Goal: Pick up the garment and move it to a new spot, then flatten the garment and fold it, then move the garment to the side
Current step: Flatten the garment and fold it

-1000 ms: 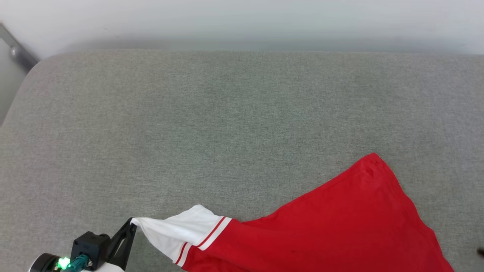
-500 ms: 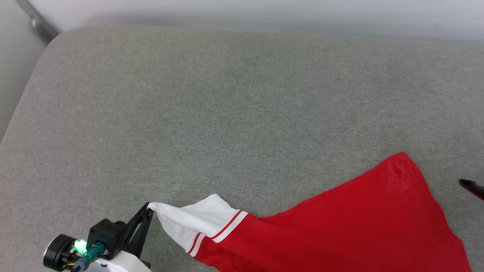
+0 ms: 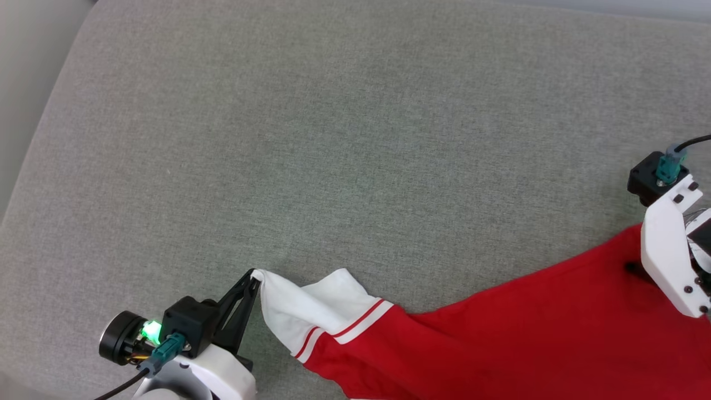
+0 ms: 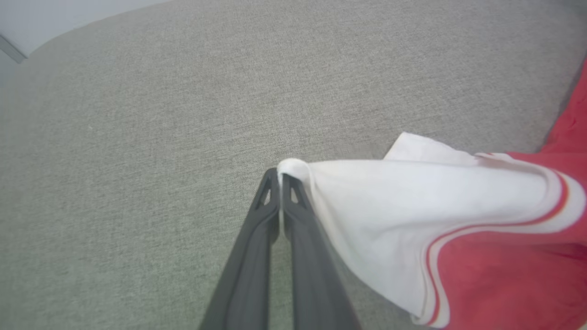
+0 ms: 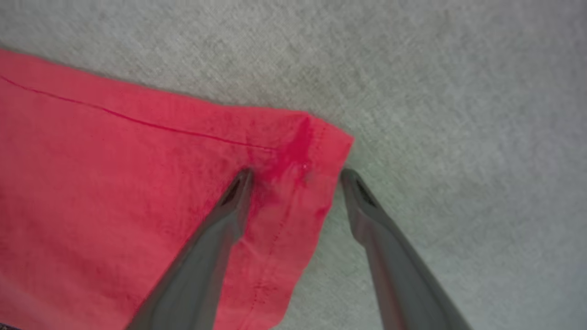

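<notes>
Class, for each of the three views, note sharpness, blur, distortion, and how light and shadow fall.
Head view: soft, even light, no glare, sharp weave on the grey cushion, faint shadow beside the garment. Left wrist view: wide-angle bending of the cushion edge, left claw slightly soft near the lens. Right wrist view: blurred throughout, red washed pinkish around the right claw.

Left fingers pinched together — right fingers spread wide.

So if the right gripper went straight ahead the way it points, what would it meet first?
Probably the shirt's corner, between the right gripper's open fingers; grey cushion lies under it.
</notes>
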`<state>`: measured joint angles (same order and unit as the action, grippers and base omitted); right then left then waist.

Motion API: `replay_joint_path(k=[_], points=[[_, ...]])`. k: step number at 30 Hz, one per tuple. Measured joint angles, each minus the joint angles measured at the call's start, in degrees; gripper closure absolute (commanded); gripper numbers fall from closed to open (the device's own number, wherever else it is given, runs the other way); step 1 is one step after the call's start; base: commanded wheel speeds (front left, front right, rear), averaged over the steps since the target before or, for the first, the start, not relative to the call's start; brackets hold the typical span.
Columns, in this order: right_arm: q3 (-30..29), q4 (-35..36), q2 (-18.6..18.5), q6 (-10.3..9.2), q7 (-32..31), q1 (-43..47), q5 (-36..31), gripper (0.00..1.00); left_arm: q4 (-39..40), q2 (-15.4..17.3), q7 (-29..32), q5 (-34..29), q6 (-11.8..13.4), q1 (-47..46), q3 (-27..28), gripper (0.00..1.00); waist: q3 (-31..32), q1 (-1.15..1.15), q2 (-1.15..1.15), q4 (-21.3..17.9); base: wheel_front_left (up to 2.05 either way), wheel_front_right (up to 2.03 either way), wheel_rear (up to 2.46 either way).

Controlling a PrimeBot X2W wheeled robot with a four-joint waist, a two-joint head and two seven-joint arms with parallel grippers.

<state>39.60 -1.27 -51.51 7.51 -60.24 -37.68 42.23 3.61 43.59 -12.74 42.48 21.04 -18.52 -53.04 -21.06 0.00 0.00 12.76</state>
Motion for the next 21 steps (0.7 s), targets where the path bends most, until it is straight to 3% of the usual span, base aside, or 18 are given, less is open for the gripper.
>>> replay_joint_path(k=[7, 8, 9, 21], points=[[4.0, -4.0, 0.5, -0.01, 3.8, -0.9, 2.4, 0.00, -1.3, -1.1, -0.1, -0.4, -0.8, -0.9, -0.3, 1.00, -1.2, 0.00, 0.00, 1.1, 0.00, 0.00, 0.00], [4.7, -4.1, 0.4, -0.04, 4.2, -1.2, 2.7, 0.84, -1.4, -1.1, -0.1, -0.4, -0.9, -0.9, -0.3, 1.00, -1.1, 0.00, 0.00, 1.1, 0.00, 0.00, 0.00], [5.5, -4.1, 0.3, -0.05, 5.1, -1.5, 2.8, 1.00, -1.6, -1.2, -0.1, -0.4, -0.9, -0.9, -0.4, 1.00, -0.9, 0.00, 0.00, 1.0, 0.00, 0.00, 0.00], [7.7, -4.0, -0.8, -0.01, 24.1, -0.7, 5.9, 1.00, -3.1, 0.9, 0.5, -1.1, -2.9, -0.8, -2.1, 1.00, 9.4, 0.00, 0.00, -0.7, 0.00, 0.00, 0.00]])
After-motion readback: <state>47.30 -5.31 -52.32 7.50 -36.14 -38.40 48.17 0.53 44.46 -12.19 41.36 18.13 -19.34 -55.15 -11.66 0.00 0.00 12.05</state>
